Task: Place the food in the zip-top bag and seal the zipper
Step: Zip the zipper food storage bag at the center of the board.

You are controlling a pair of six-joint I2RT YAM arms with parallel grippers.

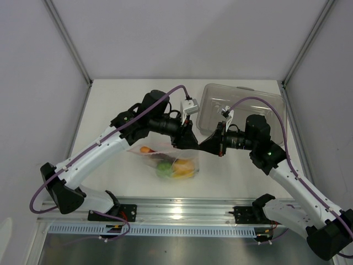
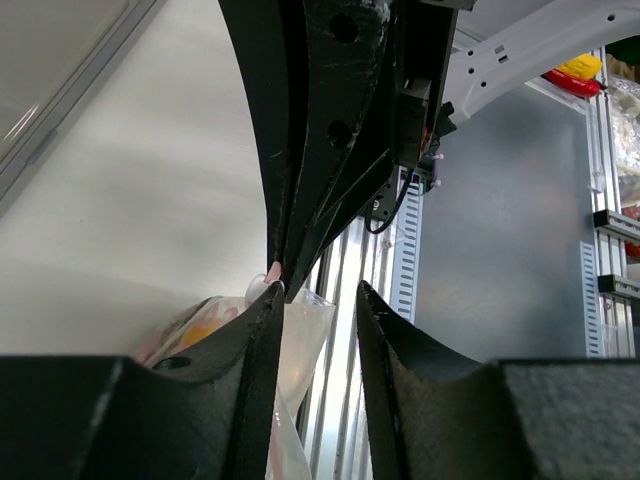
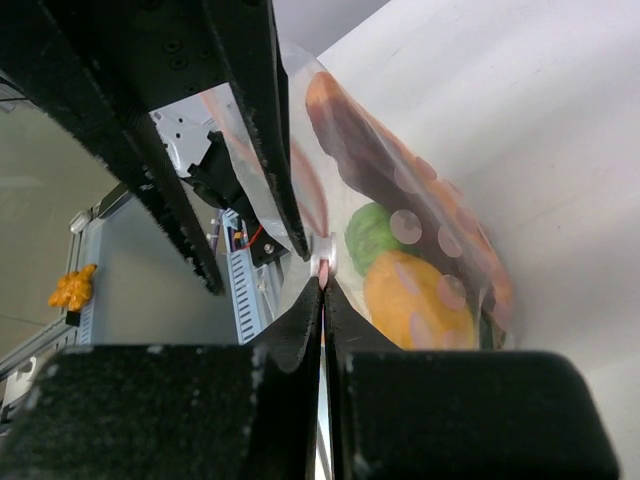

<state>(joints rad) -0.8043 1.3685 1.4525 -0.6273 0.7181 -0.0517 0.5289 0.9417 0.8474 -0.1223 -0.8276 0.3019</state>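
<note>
Right wrist view: right gripper (image 3: 323, 285) pinches the zipper (image 3: 324, 256) of the filled zip-top bag (image 3: 420, 250); left gripper (image 2: 318, 292) stands parted beside it.

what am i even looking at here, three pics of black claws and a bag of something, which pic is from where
Two robot arms are bolted to a white table. One picture looks down from above; the other two come from cameras on each wrist. The right gripper is shut on the pink-red zipper strip of a clear soft plastic bag holding toy food: a yellow lemon, a green lime, a reddish-brown slice. The left gripper meets it, jaws apart. A rigid clear tray sits behind.
</note>
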